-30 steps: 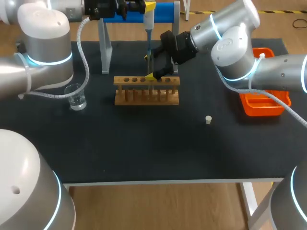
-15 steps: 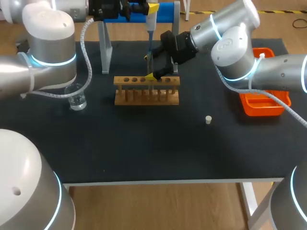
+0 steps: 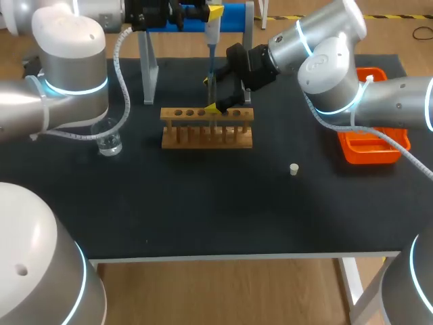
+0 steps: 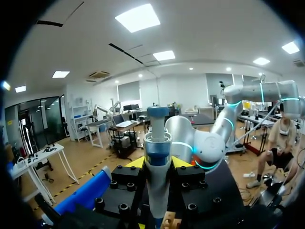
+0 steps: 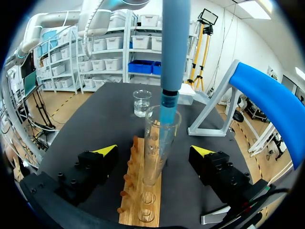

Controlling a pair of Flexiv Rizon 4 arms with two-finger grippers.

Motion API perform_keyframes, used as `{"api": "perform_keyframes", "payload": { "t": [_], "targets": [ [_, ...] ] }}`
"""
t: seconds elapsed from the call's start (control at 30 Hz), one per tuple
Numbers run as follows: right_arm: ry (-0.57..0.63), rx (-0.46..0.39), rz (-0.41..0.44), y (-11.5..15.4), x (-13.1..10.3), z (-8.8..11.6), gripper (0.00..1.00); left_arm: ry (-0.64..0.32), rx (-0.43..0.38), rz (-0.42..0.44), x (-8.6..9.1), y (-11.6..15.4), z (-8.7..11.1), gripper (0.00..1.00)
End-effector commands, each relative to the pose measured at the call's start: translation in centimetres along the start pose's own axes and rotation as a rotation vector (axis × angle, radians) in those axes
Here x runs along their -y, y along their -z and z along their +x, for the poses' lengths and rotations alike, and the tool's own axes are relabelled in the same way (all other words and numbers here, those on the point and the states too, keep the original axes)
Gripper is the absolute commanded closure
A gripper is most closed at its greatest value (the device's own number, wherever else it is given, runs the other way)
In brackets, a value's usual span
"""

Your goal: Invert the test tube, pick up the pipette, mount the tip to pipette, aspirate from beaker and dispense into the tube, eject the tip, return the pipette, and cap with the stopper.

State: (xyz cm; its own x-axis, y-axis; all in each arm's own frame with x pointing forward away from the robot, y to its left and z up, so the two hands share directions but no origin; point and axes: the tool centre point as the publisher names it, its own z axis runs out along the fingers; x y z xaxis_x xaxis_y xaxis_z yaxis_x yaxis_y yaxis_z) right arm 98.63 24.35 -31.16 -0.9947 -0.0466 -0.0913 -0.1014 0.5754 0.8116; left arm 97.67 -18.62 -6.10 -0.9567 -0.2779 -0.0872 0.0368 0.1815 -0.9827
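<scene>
My left gripper (image 3: 211, 12) (image 4: 158, 164) is shut on the blue and white pipette (image 3: 210, 40) (image 4: 157, 157), holding it upright above the wooden rack (image 3: 206, 126) (image 5: 140, 195). The pipette's tip (image 5: 167, 117) reaches down into the mouth of a clear test tube (image 3: 212, 91) (image 5: 155, 148) that stands in the rack. My right gripper (image 3: 223, 101) (image 5: 155, 150) is open, with one finger on each side of the tube and neither touching it. The glass beaker (image 3: 107, 138) (image 5: 142, 103) sits left of the rack. The small white stopper (image 3: 293, 169) lies on the mat to the right.
An orange tray (image 3: 371, 150) stands at the right edge of the table, partly under my right arm. The blue pipette stand (image 3: 189, 19) (image 5: 267, 100) is behind the rack. A black mat (image 3: 216, 203) covers the table.
My left arm has shifted slightly to the right with the pipette. The right arm, tube and rack have not moved.
</scene>
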Motion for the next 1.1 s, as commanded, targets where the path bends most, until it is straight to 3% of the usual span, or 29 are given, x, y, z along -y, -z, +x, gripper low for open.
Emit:
{"api": "perform_keyframes", "payload": {
  "t": [0.03, 1.1],
  "targets": [
    [-0.001, -0.004, 0.003, 0.1, -0.04, -0.06, 0.0, -0.002, 0.008, 0.003, -0.16, 0.07, 0.24, 1.0],
    [-0.001, -0.004, 0.003, 0.1, -0.04, -0.06, 0.0, 0.048, 0.013, 0.029, -1.09, -0.07, 0.22, 1.0]
  ]
}}
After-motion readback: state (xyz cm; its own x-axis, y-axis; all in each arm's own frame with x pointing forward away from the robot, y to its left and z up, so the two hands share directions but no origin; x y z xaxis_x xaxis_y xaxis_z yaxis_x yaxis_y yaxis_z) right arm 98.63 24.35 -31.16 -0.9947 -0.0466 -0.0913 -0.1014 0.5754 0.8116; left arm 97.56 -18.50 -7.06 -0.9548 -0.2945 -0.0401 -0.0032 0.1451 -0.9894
